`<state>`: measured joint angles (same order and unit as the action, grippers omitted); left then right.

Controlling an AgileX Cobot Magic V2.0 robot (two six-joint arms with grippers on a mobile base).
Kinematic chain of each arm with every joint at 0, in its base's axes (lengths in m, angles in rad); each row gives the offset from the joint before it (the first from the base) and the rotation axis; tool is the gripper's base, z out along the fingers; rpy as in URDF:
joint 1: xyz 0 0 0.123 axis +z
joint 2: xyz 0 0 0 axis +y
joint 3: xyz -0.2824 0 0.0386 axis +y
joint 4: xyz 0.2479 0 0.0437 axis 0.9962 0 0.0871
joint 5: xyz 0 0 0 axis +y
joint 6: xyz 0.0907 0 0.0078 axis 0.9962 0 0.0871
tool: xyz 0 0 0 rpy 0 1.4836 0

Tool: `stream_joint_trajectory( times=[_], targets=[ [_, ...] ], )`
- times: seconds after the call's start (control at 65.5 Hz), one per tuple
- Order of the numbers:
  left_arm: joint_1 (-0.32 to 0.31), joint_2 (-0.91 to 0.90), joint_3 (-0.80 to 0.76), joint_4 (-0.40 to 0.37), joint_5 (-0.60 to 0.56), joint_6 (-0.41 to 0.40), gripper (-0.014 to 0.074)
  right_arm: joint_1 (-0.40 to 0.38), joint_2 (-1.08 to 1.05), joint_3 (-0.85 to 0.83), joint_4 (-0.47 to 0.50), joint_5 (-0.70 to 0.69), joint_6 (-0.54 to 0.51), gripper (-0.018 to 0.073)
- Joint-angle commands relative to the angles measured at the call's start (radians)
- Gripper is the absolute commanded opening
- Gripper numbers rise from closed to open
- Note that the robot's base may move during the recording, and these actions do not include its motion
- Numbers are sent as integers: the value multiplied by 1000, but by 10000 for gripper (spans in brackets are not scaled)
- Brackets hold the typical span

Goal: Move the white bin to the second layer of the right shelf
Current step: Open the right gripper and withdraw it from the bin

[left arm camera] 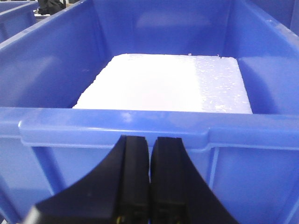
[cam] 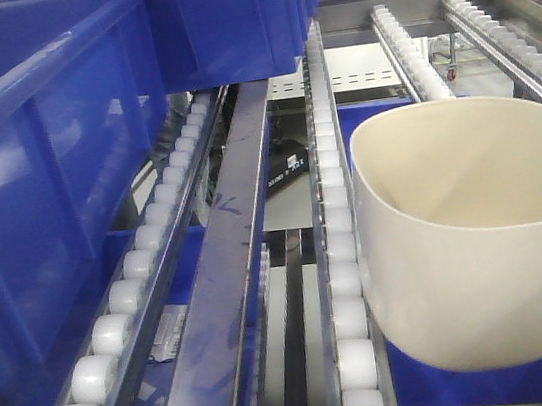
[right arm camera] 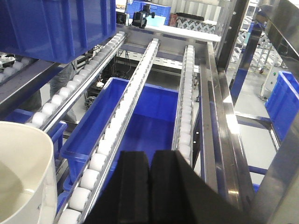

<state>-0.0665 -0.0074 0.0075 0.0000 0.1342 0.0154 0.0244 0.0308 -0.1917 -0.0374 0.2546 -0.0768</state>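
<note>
A steel rack level [cam: 254, 226] of long roller rails with gaps between them fills the front view. On its left side stand big blue crates [cam: 38, 195], resting on a roller rail [cam: 147, 251]. The white bin [cam: 477, 235] sits upright on the right side of the rack, its left wall just beside the middle roller rail [cam: 341, 254]; what its base rests on is hard to tell. Its rim also shows at the lower left of the right wrist view. Below the rails lies another blue crate [right arm camera: 140, 116]. One crate holds a white foam slab [left arm camera: 163, 84]. The left end effector [left arm camera: 150, 177] has its fingers pressed together, just before the crate's rim. The right end effector [right arm camera: 149, 186] is likewise closed on nothing, beside the bin.
</note>
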Motion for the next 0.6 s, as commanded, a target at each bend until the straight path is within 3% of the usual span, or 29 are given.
stream_joint_trajectory(
  times=[0.0,0.412,0.58],
  targets=[
    [-2,-16,37,0,-86,-3,85,-5,9,-26,-9,-92,-7,49],
    [-2,-16,37,0,-86,-3,85,-5,8,-21,-9,-93,-2,49],
    [-2,-16,37,0,-86,-3,85,-5,5,-4,45,-119,9,49]
  ],
)
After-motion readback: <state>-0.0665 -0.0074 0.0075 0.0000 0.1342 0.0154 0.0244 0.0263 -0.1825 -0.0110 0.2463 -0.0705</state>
